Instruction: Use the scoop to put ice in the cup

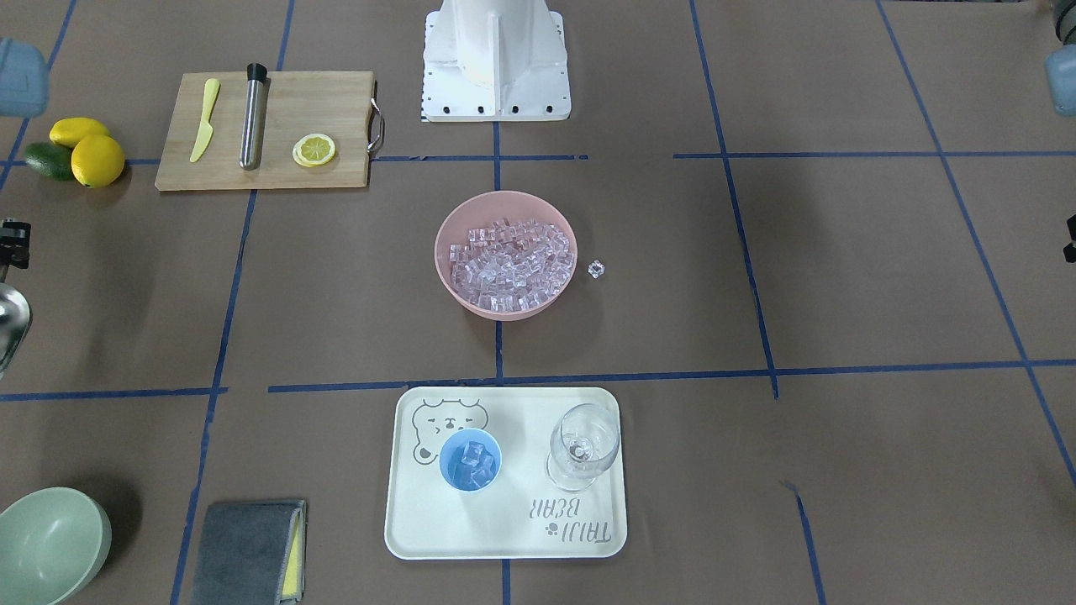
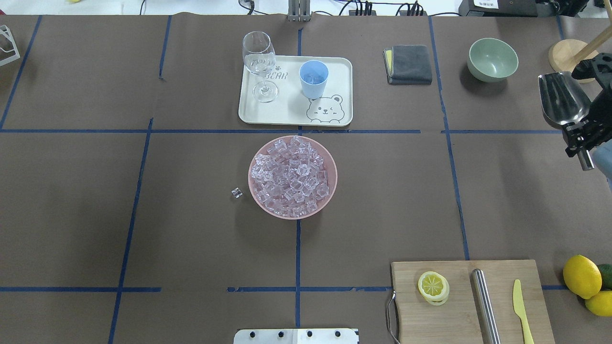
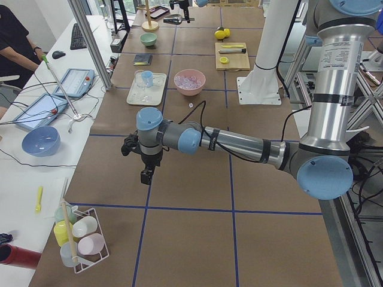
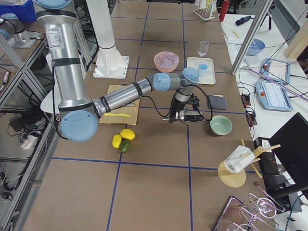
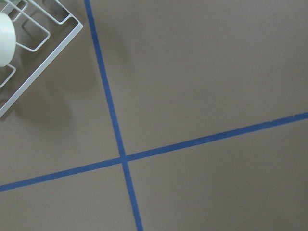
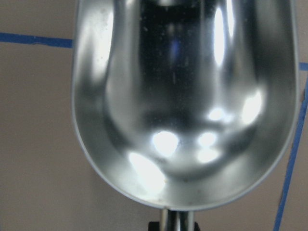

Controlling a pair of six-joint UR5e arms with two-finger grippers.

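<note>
My right gripper [image 2: 581,131] is shut on the handle of the steel scoop [image 2: 562,98] at the table's far right edge. The right wrist view shows the scoop's trough [image 6: 185,96] with nothing in it. The light-blue cup [image 2: 313,79] stands on a cream tray [image 2: 291,107] and holds a few ice cubes [image 1: 472,458]. A pink bowl [image 2: 330,191] in the table's middle is heaped with ice [image 2: 291,174]. One loose cube [image 2: 236,192] lies on the table beside the bowl. My left gripper [image 3: 146,173] hangs over bare table far to the left; I cannot tell whether it is open.
A wine glass [image 2: 259,59] shares the tray with the cup. A grey cloth [image 2: 409,63] and a green bowl [image 2: 492,59] lie near the scoop. A cutting board [image 2: 459,310] carries a lemon slice, steel cylinder and knife, with lemons [image 2: 581,276] beside it. A wire rack [image 5: 29,43] sits by the left gripper.
</note>
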